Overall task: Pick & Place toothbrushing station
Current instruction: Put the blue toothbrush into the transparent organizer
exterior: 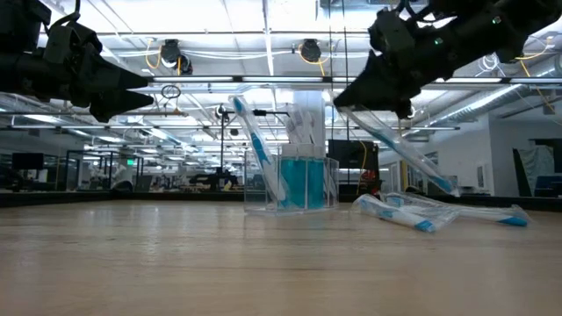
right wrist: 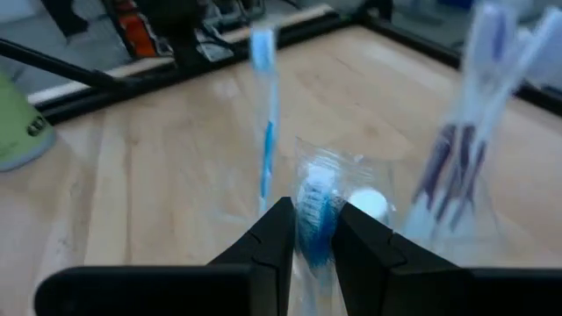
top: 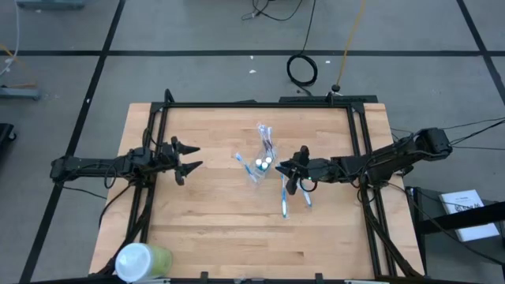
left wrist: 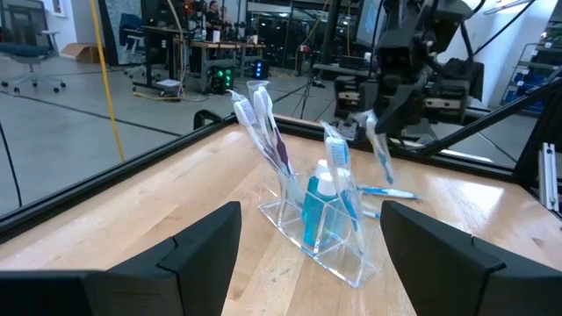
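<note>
Partway through, by my read. The clear holder (top: pixel 261 162) stands mid-table with several toothbrushes (left wrist: pixel 263 123) upright in it and teal tubes (left wrist: pixel 318 206) in its compartments. The right gripper (top: pixel 289 171) hangs just beside the holder, fingers pinched nearly closed on a wrapped toothbrush (exterior: pixel 399 147) that slants down from the jaws, clear of the wood. Loose toothbrushes (exterior: pixel 439 213) lie on the table (top: pixel 221 229) near the holder on the right arm's side, at least two, so those look left to load; exact count is hard to tell. The left gripper (top: pixel 186 158) waits well apart on its own side, fingers wide open, holding nothing. A green cup (top: pixel 142 260) sits at the near table edge, untouched.
</note>
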You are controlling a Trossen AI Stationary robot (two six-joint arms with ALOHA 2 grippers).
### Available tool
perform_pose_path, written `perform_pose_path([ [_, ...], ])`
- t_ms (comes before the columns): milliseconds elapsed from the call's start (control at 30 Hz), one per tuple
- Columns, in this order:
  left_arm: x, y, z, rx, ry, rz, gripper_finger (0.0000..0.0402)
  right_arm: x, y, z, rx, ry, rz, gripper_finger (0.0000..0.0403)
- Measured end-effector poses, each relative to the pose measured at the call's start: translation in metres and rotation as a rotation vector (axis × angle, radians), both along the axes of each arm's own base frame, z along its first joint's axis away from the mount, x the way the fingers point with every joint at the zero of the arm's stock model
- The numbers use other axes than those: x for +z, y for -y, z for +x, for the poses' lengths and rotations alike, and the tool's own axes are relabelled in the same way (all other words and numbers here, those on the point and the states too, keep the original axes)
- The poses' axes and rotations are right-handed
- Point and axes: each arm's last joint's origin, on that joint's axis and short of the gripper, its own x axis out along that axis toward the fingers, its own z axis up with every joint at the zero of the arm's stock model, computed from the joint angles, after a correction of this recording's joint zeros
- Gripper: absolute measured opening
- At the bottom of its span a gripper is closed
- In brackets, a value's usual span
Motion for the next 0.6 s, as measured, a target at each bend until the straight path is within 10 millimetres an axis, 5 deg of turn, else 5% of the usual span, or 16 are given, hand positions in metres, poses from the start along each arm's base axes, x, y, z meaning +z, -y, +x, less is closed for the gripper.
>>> perform_pose_path([
  [600,0.000,0.000,0.000,0.000,0.000,0.000,0.0283,0.005,-0.006,0.034,0.167,0.391,-0.173,0.0059],
])
